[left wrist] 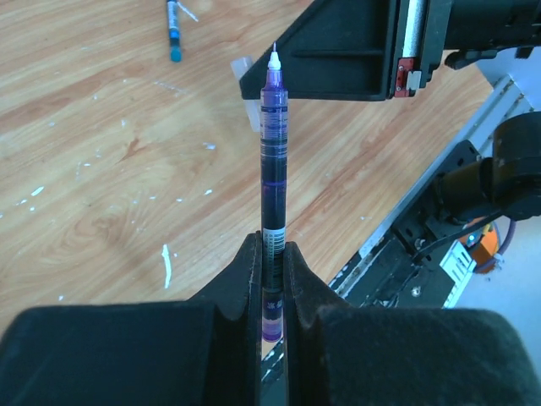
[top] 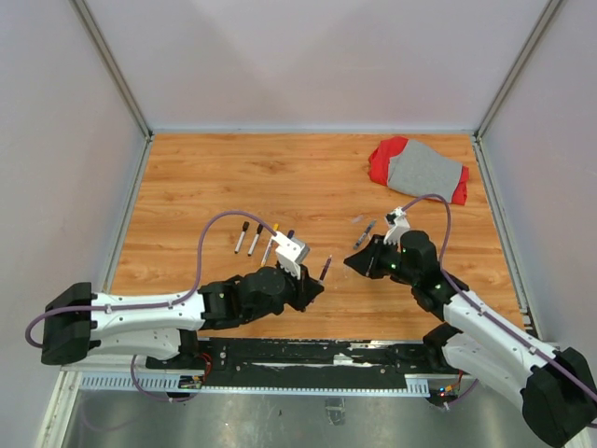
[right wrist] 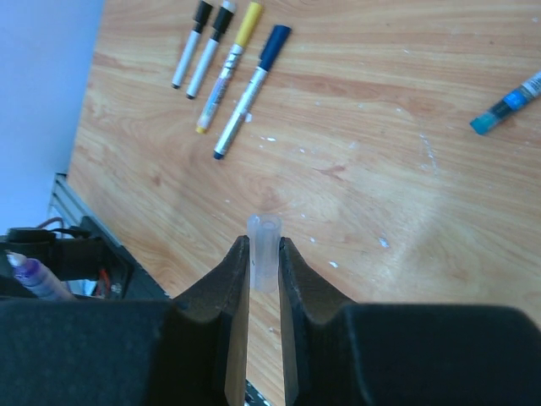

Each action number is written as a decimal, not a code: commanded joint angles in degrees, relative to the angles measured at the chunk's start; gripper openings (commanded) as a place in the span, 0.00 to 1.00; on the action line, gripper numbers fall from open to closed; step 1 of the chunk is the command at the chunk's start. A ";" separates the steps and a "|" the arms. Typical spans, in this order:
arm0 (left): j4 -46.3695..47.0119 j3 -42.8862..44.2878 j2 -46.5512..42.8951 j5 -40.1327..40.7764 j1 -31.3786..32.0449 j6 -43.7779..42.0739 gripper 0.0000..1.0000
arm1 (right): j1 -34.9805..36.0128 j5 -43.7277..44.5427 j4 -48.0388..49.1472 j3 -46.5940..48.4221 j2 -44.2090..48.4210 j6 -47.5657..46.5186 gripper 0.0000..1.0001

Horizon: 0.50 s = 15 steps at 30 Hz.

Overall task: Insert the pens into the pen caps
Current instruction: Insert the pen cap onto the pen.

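My left gripper (left wrist: 271,247) (top: 315,287) is shut on the lower end of a purple pen (left wrist: 273,144) (top: 326,268). Its bare white tip points up and away, toward the right gripper. That right gripper (right wrist: 264,247) (top: 352,263) is shut on a short translucent pen cap (right wrist: 264,241) whose open mouth faces outward. In the left wrist view the cap (left wrist: 246,91) shows just left of the pen's tip, and whether they touch is unclear. Several more pens (right wrist: 221,59) (top: 261,241) lie side by side on the wooden table. A blue-ended pen (right wrist: 507,103) (top: 365,233) lies apart from them.
A red and grey cloth (top: 420,171) lies at the table's back right. Grey walls close in the left, back and right sides. The black base rail (top: 308,355) runs along the near edge. White flecks (left wrist: 166,264) dot the wood.
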State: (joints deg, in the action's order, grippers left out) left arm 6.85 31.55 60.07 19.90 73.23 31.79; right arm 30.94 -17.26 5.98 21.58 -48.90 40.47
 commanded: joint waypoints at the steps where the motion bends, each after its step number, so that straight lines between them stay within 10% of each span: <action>1: 7.62 -0.21 1.04 1.50 1.26 -0.42 0.01 | -0.70 -3.51 9.13 -1.80 3.32 4.69 0.01; 15: 10.64 -0.16 2.62 -0.70 1.74 -2.96 0.00 | -0.62 -1.13 19.62 -8.08 15.67 13.54 0.01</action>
State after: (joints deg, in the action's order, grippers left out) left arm 13.89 31.53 62.43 19.44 74.43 30.00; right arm 30.87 -19.49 20.38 15.35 -36.05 51.07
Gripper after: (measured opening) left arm 0.097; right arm 0.162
